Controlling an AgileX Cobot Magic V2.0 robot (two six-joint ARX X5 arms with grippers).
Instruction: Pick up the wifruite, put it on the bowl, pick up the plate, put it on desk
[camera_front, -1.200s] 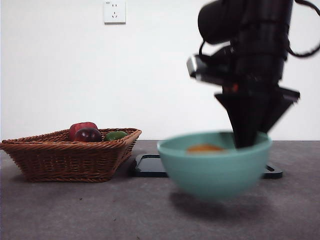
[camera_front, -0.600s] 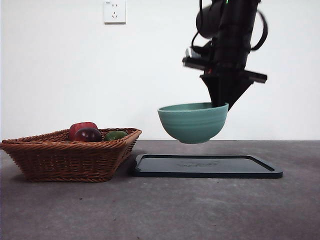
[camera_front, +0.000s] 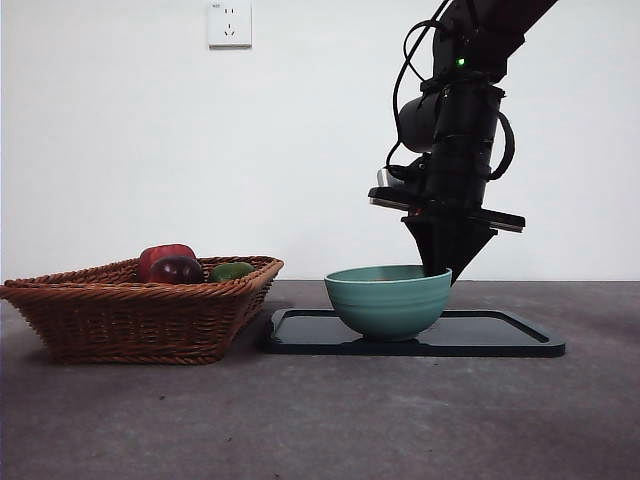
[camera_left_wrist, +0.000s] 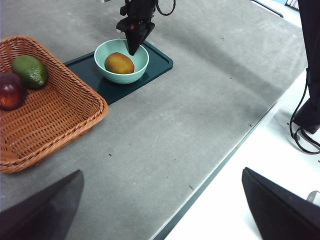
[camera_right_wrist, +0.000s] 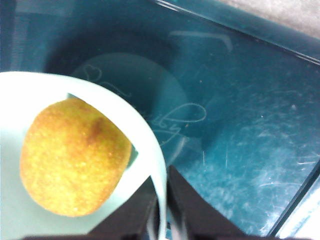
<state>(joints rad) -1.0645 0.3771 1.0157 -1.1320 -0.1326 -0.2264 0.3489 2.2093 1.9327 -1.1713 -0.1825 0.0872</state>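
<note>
The teal bowl (camera_front: 388, 300) stands on the dark plate (camera_front: 500, 335), right of the basket. My right gripper (camera_front: 440, 268) comes down from above and is shut on the bowl's rim (camera_right_wrist: 150, 150), one jaw inside and one outside. The orange-brown wifruite (camera_right_wrist: 72, 157) lies inside the bowl; in the left wrist view the wifruite (camera_left_wrist: 119, 63) sits in the bowl (camera_left_wrist: 102, 50) under the right gripper (camera_left_wrist: 133, 49). The front view hides it behind the bowl's wall. The plate (camera_left_wrist: 157, 62) rests on the grey desk (camera_left_wrist: 200, 110). My left gripper (camera_left_wrist: 160, 210) waits open, far from them.
A brown wicker basket (camera_front: 130, 310) stands left of the plate, holding a red apple (camera_front: 165, 255), a dark purple-red fruit (camera_front: 177, 270) and a green fruit (camera_front: 231, 271). The desk's edge (camera_left_wrist: 225, 155) runs diagonally in the left wrist view.
The right gripper carried the bowl away from the camera and lowered it from the air onto the plate. The basket and its fruits stayed put.
</note>
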